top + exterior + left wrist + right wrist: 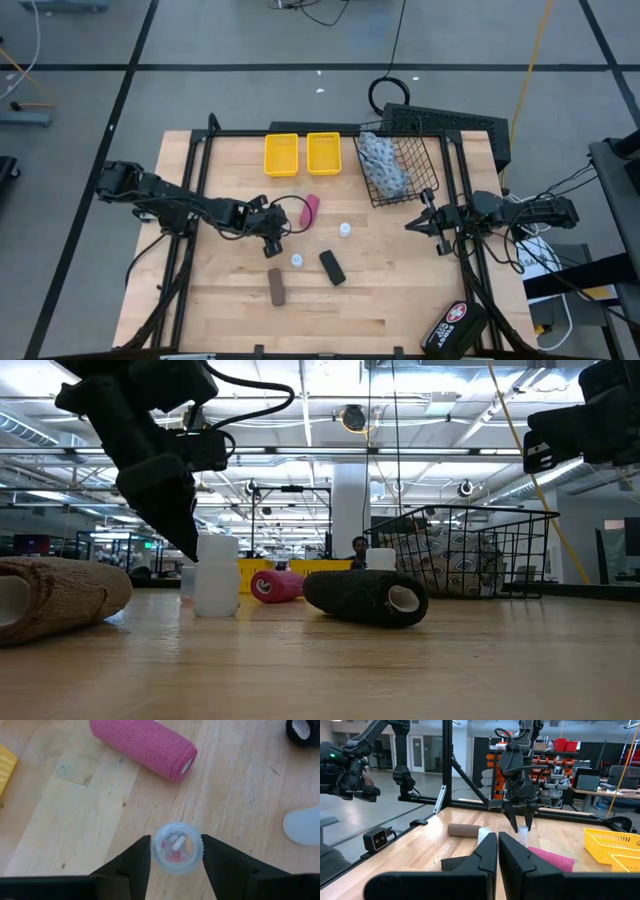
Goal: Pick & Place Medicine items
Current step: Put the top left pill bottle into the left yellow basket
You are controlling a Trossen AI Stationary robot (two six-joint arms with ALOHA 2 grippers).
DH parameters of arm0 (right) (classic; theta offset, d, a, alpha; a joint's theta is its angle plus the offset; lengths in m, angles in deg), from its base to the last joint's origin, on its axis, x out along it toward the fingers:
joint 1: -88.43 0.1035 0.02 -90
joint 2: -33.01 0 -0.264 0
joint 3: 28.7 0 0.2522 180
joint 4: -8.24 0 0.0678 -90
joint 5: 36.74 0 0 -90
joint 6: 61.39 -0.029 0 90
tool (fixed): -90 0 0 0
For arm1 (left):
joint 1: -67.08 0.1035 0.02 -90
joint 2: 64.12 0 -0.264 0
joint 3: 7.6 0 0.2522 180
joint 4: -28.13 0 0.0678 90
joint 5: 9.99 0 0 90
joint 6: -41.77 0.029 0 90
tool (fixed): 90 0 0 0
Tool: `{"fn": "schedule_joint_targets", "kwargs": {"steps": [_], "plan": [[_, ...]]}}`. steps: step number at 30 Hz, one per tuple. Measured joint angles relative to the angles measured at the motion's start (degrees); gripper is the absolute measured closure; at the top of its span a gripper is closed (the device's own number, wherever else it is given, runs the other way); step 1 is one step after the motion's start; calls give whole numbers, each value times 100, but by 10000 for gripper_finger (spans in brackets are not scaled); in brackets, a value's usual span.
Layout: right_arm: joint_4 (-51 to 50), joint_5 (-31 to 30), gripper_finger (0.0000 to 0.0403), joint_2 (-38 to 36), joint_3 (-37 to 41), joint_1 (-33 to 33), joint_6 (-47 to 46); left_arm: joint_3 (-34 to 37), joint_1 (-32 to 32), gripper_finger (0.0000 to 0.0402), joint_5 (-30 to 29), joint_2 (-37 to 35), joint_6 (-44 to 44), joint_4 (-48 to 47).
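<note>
The patterned pouch (384,162) is already lying in the wire basket (425,170). The left gripper (176,855) is straddling a pill bottle (177,847) on the bench (400,290), fingers open; two bottles, three bandage rolls remain. The right gripper (498,851) is waiting pinched closed.

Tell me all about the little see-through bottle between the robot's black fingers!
The small clear plastic bottle stands upright on the wooden table. Through its round, ridged, see-through cap you can see little pills inside, white, red and orange. The left gripper straddles it, one dark finger on each side, close to the cap but not clearly squeezing. A pink fabric-wrapped roll lies nearby, not touching it.
</note>
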Motion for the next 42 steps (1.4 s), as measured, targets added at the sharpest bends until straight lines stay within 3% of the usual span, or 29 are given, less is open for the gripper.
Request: {"fn": "schedule_joint_targets", "kwargs": {"steps": [7, 21, 35, 42], "plan": [[0, 0, 394, -1, 0, 0, 1, 0, 0, 215, 0, 0, 0, -2], [0, 0, 394, 0, 0, 0, 1, 0, -2, 239, -44, 0, -9, 0], [0, 0, 394, -1, 0, 0, 0, 0, 156, 263, -166, -35, -596, 13], [0, 0, 394, 0, 0, -1, 0, -661, 607, 263, -116, -37, -483, -337]]}}
